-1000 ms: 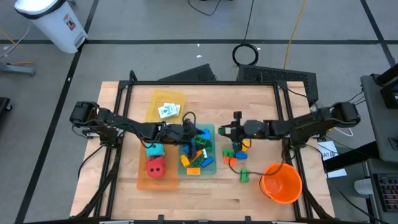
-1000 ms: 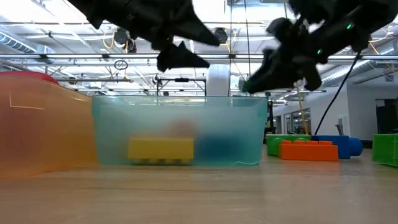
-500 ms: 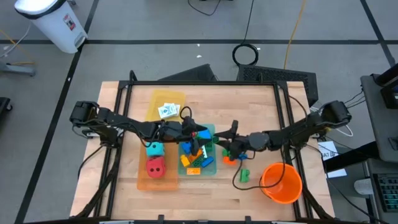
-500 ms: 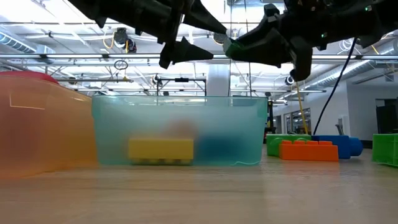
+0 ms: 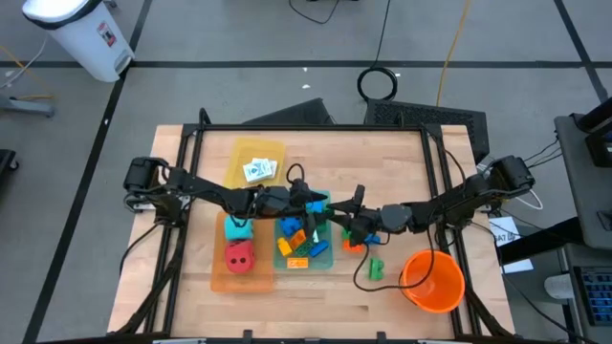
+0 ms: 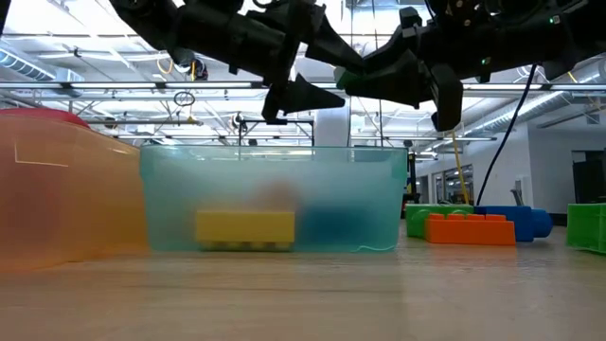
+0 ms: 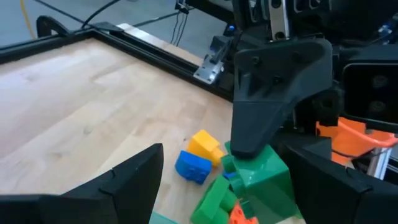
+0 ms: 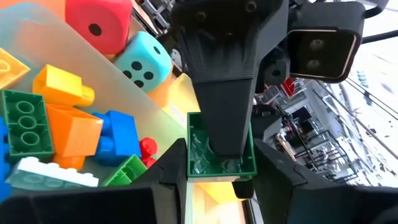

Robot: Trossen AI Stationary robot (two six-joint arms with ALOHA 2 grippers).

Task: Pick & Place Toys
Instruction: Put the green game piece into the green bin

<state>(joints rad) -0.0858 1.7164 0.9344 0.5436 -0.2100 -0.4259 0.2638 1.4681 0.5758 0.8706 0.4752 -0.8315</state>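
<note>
We see the right gripper (image 8: 221, 180) clamped on a green brick (image 8: 221, 152), holding it in the air above the right rim of the teal tray (image 6: 275, 161). In the left wrist view that same brick (image 7: 264, 177) hangs under the dark fingers. The left gripper (image 7: 221, 186) hovers just left of it over the same tray, its fingers (image 7: 127, 180) spread wide with the brick between them.

From above, the two grippers meet over the teal tray, and the brick itself is hard to make out. The right wrist view shows what lies below: yellow, orange, blue and green bricks (image 8: 81, 134) in the tray, with the teal die (image 8: 142, 62) and red die (image 8: 99, 20) beyond its wall. The level view adds loose bricks (image 6: 471, 227) on the table to the right. The high view shows white cards (image 5: 257, 170) on the yellow tray (image 5: 239, 158), and the orange bucket (image 5: 432, 279) near right.
</note>
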